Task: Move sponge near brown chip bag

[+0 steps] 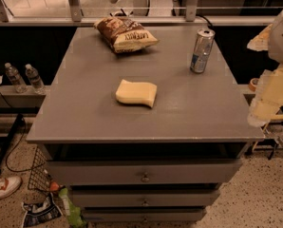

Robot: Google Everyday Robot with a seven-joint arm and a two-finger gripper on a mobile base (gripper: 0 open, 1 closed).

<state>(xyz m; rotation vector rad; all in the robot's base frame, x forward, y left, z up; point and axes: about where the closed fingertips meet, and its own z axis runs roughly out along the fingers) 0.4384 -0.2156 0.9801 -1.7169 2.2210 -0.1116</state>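
Closest to my view is the hand (267, 101), hanging at the right edge of the picture, just past the right side of the counter (84, 108) and off its surface. Whether it is apart or together I cannot tell from here.

The sponge (136, 93) lies flat near the middle of the grey counter, well to the left of the hand and at about the same height in my view. It touches nothing but the surface under it. Farther from the hand, up and left past the sponge, the brown chip bag (126, 33) lies on its side near the back edge, its cream band with dark lettering turned toward me. Sponge and bag are well apart, with bare counter between them.

Nearer the hand than either, a silver-blue drink can (202, 51) stands upright toward the back right of the counter, apart from both.

Below the hand's level, the counter front shows stacked drawers (144, 172) with small knobs. Far to the hand's left, beyond the counter, two water bottles (25, 78) stand on a low ledge, and an orange-and-white shoe (3, 186) lies on the speckled floor
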